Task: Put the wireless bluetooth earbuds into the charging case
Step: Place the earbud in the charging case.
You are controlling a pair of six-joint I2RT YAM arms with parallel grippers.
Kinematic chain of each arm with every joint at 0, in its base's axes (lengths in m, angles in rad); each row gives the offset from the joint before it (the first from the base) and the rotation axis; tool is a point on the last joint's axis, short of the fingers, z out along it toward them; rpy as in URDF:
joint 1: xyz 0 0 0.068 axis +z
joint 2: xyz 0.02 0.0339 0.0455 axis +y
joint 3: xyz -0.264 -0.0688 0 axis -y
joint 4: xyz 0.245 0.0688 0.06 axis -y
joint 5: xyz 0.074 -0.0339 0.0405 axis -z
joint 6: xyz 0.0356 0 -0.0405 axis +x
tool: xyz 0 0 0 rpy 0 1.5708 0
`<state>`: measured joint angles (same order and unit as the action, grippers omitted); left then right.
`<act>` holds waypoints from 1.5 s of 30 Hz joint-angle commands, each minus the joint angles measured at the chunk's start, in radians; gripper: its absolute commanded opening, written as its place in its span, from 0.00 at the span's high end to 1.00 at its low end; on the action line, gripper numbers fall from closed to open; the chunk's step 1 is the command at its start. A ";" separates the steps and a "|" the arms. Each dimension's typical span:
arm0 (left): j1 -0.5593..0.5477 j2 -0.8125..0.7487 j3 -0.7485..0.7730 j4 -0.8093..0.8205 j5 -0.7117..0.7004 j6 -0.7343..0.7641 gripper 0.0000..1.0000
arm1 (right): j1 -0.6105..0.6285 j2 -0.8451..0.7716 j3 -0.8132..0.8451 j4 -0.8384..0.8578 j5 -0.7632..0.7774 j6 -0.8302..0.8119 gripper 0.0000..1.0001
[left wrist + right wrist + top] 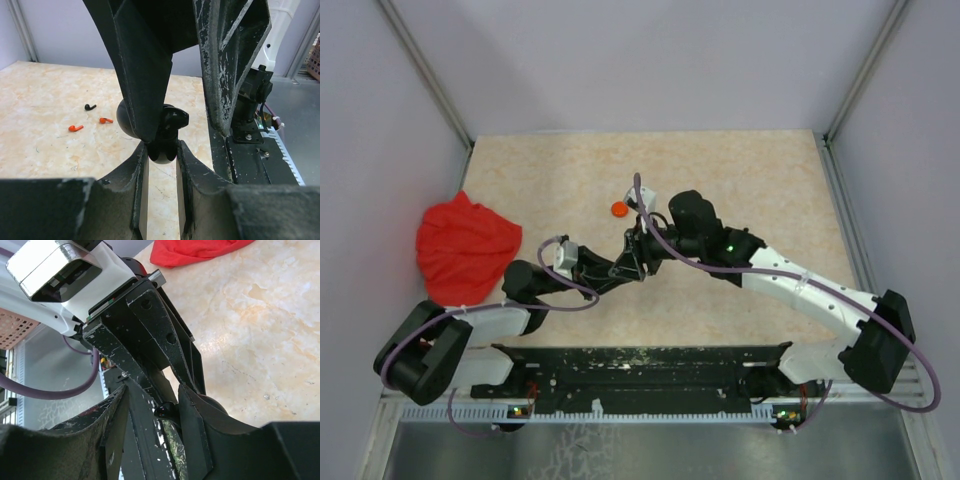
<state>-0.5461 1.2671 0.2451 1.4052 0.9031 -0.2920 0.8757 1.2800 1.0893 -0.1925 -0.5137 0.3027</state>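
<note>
The left jaws were clenched on the black charging case [169, 125]; the right jaws stood parted around it.

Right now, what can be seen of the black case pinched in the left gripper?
The black case is glossy, rounded plastic. The left gripper is shut on its lower end, holding it up off the table. The right gripper straddles it from above, jaws apart. One of its fingers touches a domed part of the case bulging behind it. A small shiny lobed piece sits on top. Whether the case is open, or holds an earbud, cannot be told.
</note>
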 commanded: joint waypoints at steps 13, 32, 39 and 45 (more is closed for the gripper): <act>-0.002 -0.049 0.018 -0.035 -0.013 0.022 0.99 | 0.000 -0.078 0.023 -0.064 0.164 -0.083 0.65; -0.004 -0.142 0.063 -0.321 -0.072 0.187 0.99 | 0.001 -0.095 0.008 -0.084 0.169 -0.075 0.77; -0.005 -0.196 0.071 -0.443 -0.160 0.266 0.99 | 0.014 -0.132 0.015 -0.083 0.265 -0.061 0.77; -0.023 -0.238 0.085 -0.547 -0.250 0.343 0.99 | 0.062 -0.129 0.010 -0.037 0.368 -0.018 0.74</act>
<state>-0.5522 1.0611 0.2974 0.9363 0.7326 -0.0235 0.8944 1.1751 1.0931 -0.2970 -0.2516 0.2485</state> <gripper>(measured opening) 0.287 0.255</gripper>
